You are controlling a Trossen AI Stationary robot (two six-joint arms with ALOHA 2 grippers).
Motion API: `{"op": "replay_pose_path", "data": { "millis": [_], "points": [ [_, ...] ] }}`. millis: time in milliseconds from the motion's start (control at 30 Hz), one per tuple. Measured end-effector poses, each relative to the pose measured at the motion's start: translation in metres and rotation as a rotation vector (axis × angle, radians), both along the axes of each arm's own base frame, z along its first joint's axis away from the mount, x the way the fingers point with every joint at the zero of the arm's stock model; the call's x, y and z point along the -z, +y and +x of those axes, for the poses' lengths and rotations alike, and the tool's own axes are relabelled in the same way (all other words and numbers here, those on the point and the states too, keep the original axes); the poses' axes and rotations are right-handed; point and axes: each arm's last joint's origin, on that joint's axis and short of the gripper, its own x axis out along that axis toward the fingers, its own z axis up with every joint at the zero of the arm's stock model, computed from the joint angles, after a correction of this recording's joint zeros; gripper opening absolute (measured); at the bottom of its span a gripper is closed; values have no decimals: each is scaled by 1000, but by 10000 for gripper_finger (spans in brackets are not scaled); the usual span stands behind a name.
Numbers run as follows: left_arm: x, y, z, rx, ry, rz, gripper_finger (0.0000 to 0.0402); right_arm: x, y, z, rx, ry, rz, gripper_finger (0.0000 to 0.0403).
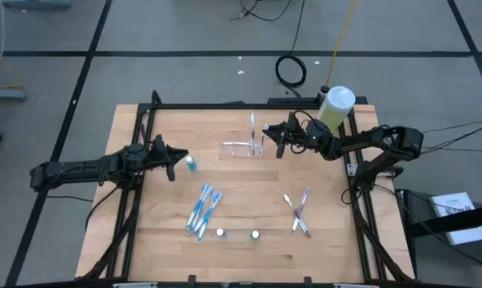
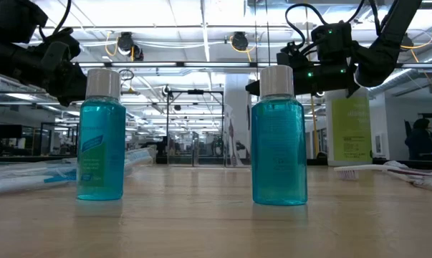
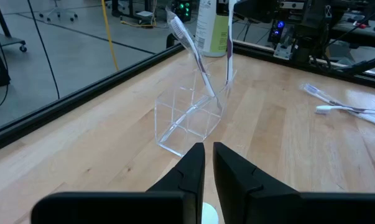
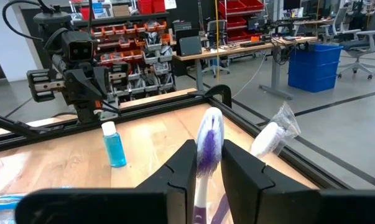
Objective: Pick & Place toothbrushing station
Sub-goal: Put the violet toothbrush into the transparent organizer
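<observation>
The toothbrushing station, a clear plastic tray, lies flat on the wood at the table's far middle. A wrapped toothbrush leans in it, its lower end inside the tray. A purple-and-white toothbrush stands upright at the tray's right end, with my right gripper shut on it. My left gripper hovers at the left with only a slit between its fingers and nothing in them. It hangs just above a small blue bottle. My right gripper pinches the purple toothbrush at its upper part, by the bristle head, between its two fingers. The fingers come level from the table's right side and lie across the brush. The brush stands upright, its lower end down in the tray.
Several blue toothbrushes lie near the table's front left and two crossed ones at the front right. Two small blue bottles stand at the near edge. A large green bottle stands at the far right corner.
</observation>
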Motion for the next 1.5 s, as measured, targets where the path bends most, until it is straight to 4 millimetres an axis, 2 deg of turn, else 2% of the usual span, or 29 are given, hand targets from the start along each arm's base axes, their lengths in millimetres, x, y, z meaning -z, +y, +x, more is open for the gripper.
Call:
{"op": "replay_pose_path", "data": {
  "millis": [1133,1500],
  "points": [
    [0,0,0,0,0,0,37,6,0,0,0,60,-5,55],
    [0,0,0,0,0,0,37,-11,-9,13,8,51,11,55]
  ]
}}
